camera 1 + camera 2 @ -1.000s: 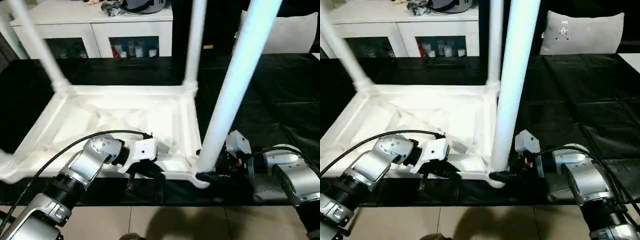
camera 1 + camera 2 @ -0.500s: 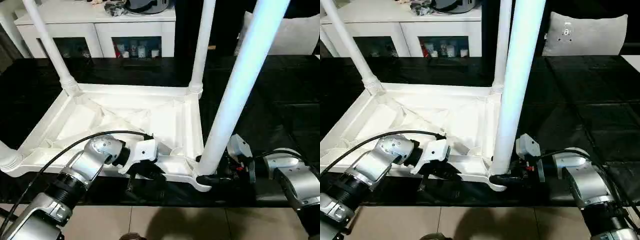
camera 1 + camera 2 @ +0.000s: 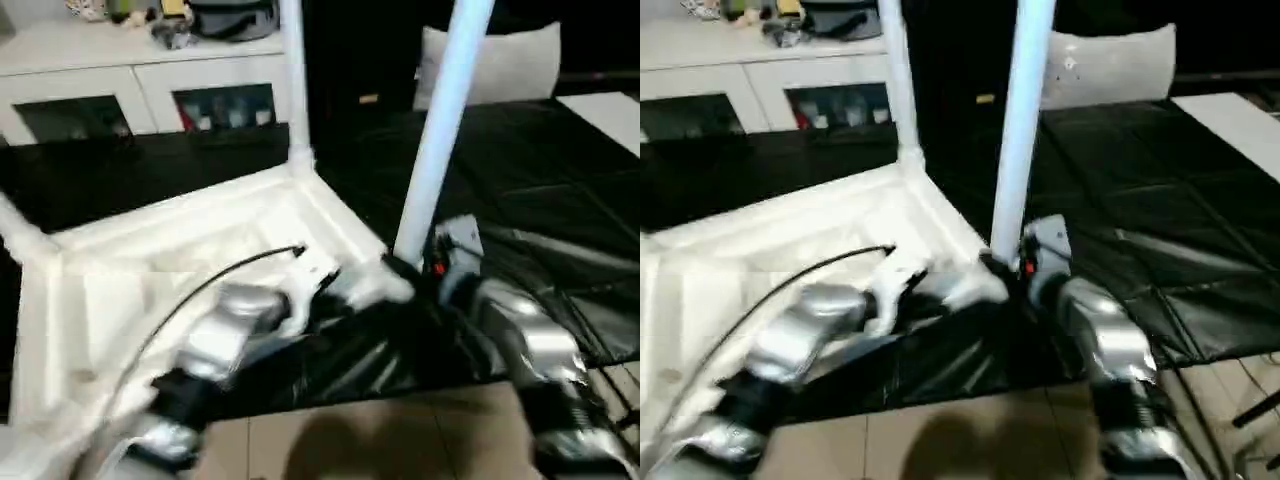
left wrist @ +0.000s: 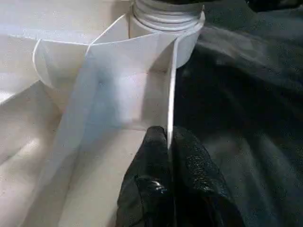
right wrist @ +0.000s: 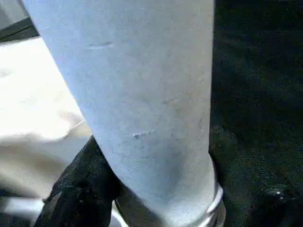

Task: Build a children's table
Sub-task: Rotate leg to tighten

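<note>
A home room: white glass-door cabinet (image 3: 150, 95), grey cushion (image 3: 500, 60), tiled floor (image 3: 380, 440).

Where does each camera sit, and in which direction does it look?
Left eye view: on the head, looking forward and down at the upturned white plastic table top; both silver forearms show.
Right eye view: beside it, same scene; right gripper at the near white tapered leg.
Left wrist view: along the left gripper, shut on a thin white rib below a round corner socket.
Right wrist view: along its black fingers around the leg.
Shared: wrist views and eye views all show that corner.
</note>
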You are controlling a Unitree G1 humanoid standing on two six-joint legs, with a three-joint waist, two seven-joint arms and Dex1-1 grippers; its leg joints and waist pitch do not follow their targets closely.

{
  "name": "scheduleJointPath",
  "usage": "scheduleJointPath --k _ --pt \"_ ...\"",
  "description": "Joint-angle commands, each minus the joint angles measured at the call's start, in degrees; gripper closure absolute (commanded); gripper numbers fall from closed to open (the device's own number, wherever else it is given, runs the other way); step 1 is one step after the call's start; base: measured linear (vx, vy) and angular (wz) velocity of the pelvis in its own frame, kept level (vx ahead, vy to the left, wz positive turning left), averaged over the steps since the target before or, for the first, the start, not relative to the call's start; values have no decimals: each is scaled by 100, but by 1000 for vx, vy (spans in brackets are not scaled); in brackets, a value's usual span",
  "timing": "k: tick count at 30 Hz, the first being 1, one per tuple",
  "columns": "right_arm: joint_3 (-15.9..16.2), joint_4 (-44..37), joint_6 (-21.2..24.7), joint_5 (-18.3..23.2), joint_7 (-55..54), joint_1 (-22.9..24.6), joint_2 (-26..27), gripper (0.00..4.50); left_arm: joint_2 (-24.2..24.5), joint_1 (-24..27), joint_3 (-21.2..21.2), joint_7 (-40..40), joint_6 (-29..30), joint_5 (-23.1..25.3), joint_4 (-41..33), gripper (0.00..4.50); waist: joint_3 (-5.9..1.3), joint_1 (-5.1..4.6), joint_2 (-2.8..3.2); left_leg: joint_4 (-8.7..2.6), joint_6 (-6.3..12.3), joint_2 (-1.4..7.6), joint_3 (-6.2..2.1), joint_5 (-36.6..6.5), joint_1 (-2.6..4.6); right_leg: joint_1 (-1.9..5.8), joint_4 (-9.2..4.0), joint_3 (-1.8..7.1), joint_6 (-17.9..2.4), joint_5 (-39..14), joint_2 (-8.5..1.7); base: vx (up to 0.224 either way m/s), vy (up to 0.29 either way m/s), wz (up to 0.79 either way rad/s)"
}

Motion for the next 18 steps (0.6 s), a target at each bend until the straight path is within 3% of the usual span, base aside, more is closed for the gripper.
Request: scheduleJointPath --k 1,2,6,8,10,11,13,18 --pt "275 296 -11 42 -115 29 425 195 -328 -237 30 584 -269 48 -41 450 -236 37 -152 -392 297 338 -188 -1325 41 127 -676 330 -560 -2832 -599 0 0 0" --pt "275 296 -11 42 -115 29 425 161 -328 -237 30 584 -269 48 -41 450 -258 61 -136 -409 333 365 -206 -1187 -2 169 -622 338 -582 -2586 -607 0 0 0" --pt "247 105 -37 14 -36 92 433 121 -307 -195 -77 509 -148 82 -203 450 -296 81 -91 -399 463 403 -199 -901 -24 188 -519 361 -816 -1707 -592 0 0 0" --pt "149 -26 -105 95 79 171 314 110 -208 -144 -149 411 -209 93 -271 450 -342 115 -96 -359 607 392 -188 -535 -80 226 -443 358 -931 -1096 -596 0 0 0" --pt "69 -105 -238 183 234 221 222 88 -106 -112 -257 294 -398 152 -244 450 -318 134 -90 -360 668 392 -179 -611 -79 212 -464 348 -947 -1173 -595 0 0 0" --pt "35 -185 -308 262 394 261 146 78 -36 -91 -318 221 -488 192 -232 450 -310 147 -63 -364 644 395 -179 -741 -64 205 -493 344 -901 -1394 -599 0 0 0" --pt "46 -413 -522 405 889 369 -94 66 111 -65 -386 60 -629 225 -180 450 -292 175 -77 -381 602 399 -180 -877 -58 204 -527 344 -789 -1676 -593 0 0 0" --pt "130 -781 -631 539 1960 542 -827 26 530 -48 -482 -485 -979 197 -117 450 -289 200 -91 -386 650 399 -198 -872 -86 233 -496 340 -757 -1656 -588 0 0 0"
